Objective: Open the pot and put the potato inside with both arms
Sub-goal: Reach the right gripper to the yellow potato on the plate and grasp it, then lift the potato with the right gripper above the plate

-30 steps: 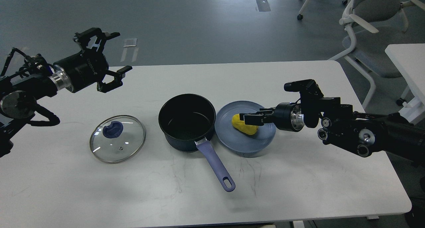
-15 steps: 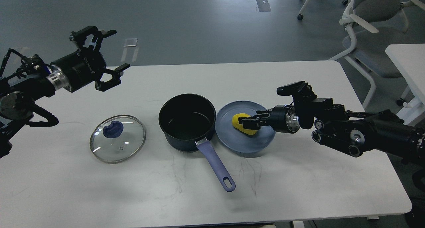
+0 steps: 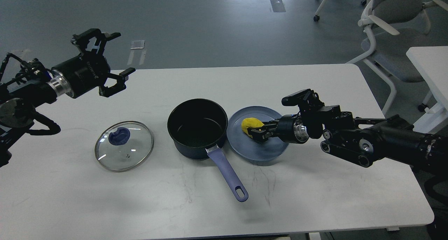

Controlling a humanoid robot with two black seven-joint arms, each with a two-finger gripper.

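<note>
The dark pot [image 3: 197, 128] with a purple handle stands open at the table's middle. Its glass lid [image 3: 124, 145] with a blue knob lies flat on the table to the left. The yellow potato [image 3: 250, 124] sits on the blue plate [image 3: 273, 150] just right of the pot. My right gripper [image 3: 258, 132] reaches in from the right and its fingers are closed on the potato's right side, low over the plate. My left gripper [image 3: 124, 53] is open and empty, held high above the table's far left, well behind the lid.
The pot handle [image 3: 227, 175] points toward the front edge. White office chairs [image 3: 388, 19] and a second table [image 3: 428, 63] stand off to the right, beyond the white table [image 3: 315, 198].
My right gripper has pushed left over the plate and closed onto the potato, which shifted slightly left. My left gripper drifted a little left.
</note>
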